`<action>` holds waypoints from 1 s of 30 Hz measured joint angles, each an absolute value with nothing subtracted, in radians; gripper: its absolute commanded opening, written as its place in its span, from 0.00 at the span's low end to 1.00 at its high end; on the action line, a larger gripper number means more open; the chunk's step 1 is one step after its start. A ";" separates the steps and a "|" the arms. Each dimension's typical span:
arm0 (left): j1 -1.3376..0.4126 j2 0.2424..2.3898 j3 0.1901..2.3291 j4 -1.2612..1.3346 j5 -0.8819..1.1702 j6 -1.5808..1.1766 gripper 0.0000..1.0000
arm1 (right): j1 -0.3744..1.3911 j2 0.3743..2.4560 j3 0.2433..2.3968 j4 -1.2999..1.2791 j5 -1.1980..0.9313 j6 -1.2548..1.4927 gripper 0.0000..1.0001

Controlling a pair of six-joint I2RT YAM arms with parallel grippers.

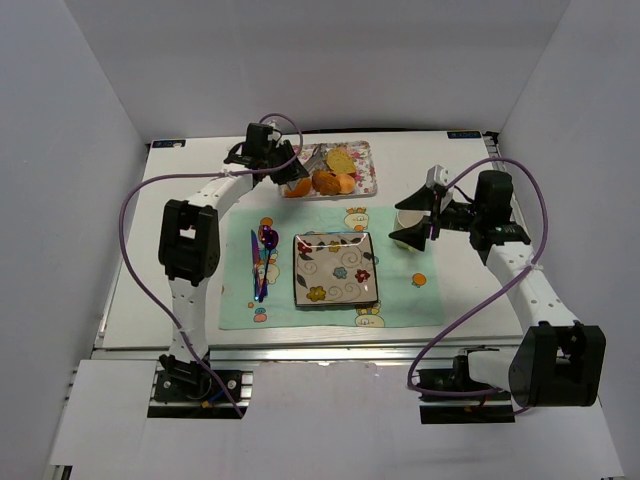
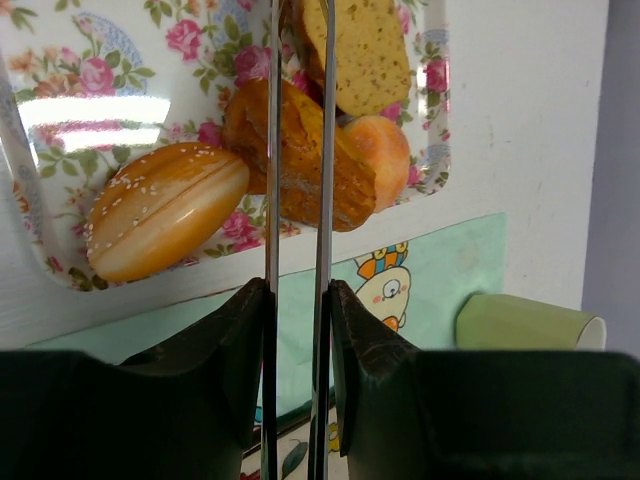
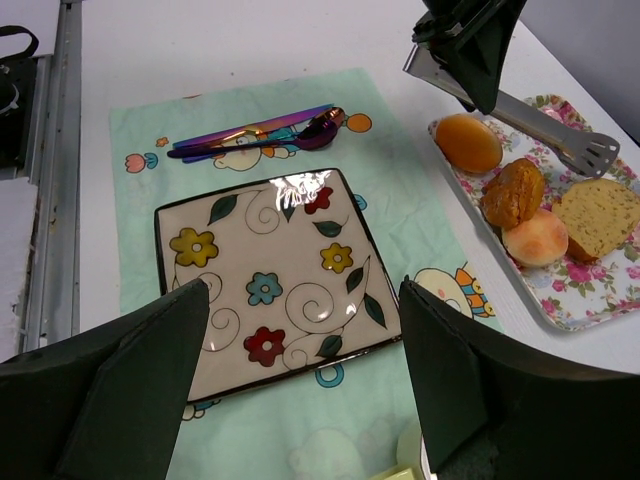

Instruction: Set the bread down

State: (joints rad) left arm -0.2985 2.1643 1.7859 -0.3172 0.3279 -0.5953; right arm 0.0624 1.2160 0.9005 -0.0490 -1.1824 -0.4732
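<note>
over the tray (image 2: 60,60), left gripper (image 2: 297,330) pinching tongs (image 2: 272,150), right gripper (image 3: 300,310) spread, we should straddle the bread (image 2: 370,50) squarely before squeezing.

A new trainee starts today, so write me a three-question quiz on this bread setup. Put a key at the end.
1. Multiple choice: what is the left gripper shut on? A) tongs B) a spoon C) a cup
2. True or false: the plate has no food on it.
3. Short answer: where does the bread slice lie?
Key: 1 A. 2 True. 3 On the flowered tray.
</note>
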 measured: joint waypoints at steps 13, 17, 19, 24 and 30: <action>-0.303 2.166 1.787 -0.348 0.326 -0.569 0.42 | 0.059 1.208 0.886 -0.042 -1.190 -0.465 0.81; -0.310 2.166 1.787 -0.343 0.330 -0.574 0.46 | 0.058 1.203 0.886 -0.042 -1.193 -0.458 0.81; -0.310 2.166 1.787 -0.345 0.331 -0.574 0.46 | 0.055 1.203 0.886 -0.042 -1.193 -0.455 0.81; -0.310 2.168 1.787 -0.353 0.342 -0.574 0.45 | 0.052 1.203 0.886 -0.030 -1.194 -0.451 0.82; -0.310 2.177 1.787 -0.354 0.360 -0.584 0.37 | 0.052 1.203 0.886 -0.019 -1.201 -0.449 0.82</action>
